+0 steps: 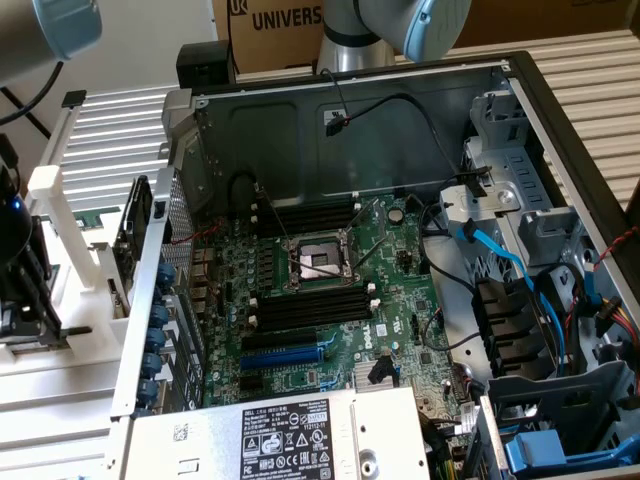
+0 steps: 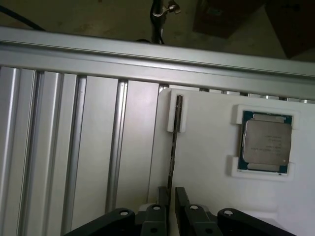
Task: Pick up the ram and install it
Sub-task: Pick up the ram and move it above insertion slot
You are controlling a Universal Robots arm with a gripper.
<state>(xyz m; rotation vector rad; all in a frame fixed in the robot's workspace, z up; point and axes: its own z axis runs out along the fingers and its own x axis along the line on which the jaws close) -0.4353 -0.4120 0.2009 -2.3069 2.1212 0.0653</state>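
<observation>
The claw (image 2: pixel 172 192) is open narrowly around the near end of the ram (image 2: pixel 173 147). The ram stands on edge in a white tray (image 2: pixel 206 157), with its long axis running straight away from the claw.

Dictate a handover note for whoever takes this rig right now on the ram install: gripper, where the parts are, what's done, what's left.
The gripper is slightly open around the near end of the thin dark ram strip, seen edge-on.
The ram stands on edge in the white plastic holder tray, with its far end in the tray's slot clip; it is not lifted.
The square silver processor chip sits in its own nest on that tray, apart from the ram.
The long black memory slots on the green motherboard appear empty.
Done: lining the gripper up over the ram. Left: grasping the ram, lifting it out and installing it.
</observation>
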